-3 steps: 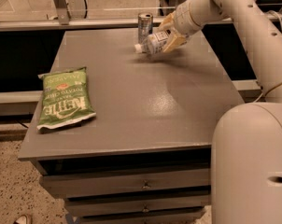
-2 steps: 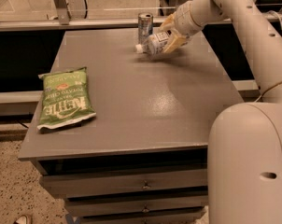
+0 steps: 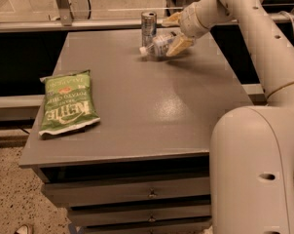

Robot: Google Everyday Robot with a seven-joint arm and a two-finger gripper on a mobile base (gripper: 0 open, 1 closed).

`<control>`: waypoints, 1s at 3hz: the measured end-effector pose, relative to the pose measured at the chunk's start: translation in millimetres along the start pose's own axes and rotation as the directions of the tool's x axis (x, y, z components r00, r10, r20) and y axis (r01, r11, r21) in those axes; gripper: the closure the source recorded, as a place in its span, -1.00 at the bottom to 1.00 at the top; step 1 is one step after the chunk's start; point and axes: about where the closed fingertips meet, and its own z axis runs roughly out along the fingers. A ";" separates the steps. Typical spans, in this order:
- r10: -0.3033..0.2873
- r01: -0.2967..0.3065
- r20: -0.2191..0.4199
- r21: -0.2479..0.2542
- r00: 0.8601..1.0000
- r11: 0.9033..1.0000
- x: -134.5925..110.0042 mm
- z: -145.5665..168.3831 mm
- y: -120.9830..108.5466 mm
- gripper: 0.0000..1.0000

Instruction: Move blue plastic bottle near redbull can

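The blue plastic bottle [image 3: 157,45] lies on its side at the far middle of the grey table [image 3: 137,96], white cap pointing left. The redbull can [image 3: 148,27] stands upright just behind and left of it, close to the bottle's cap end. My gripper [image 3: 174,32] reaches in from the right, with one yellowish finger behind the bottle and one in front of it, around the bottle's right end. The bottle rests on or just over the tabletop.
A flat green chip bag [image 3: 68,104] lies near the table's left edge. Drawers [image 3: 137,194] sit under the tabletop at the front. My white arm and base [image 3: 256,169] fill the right side. A rail [image 3: 64,24] runs behind the table.
The bottle, the can and my gripper stand much as before; my gripper's fingers have opened wide.
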 end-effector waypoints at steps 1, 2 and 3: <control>0.009 -0.009 0.005 -0.022 1.000 1.000 0.7 3.5 4.9 -1.00; 0.025 -0.024 0.016 -0.030 1.000 0.999 1.8 -3.6 9.5 -1.00; 0.058 -0.058 0.054 -0.012 0.997 0.998 1.4 -32.4 12.8 -1.00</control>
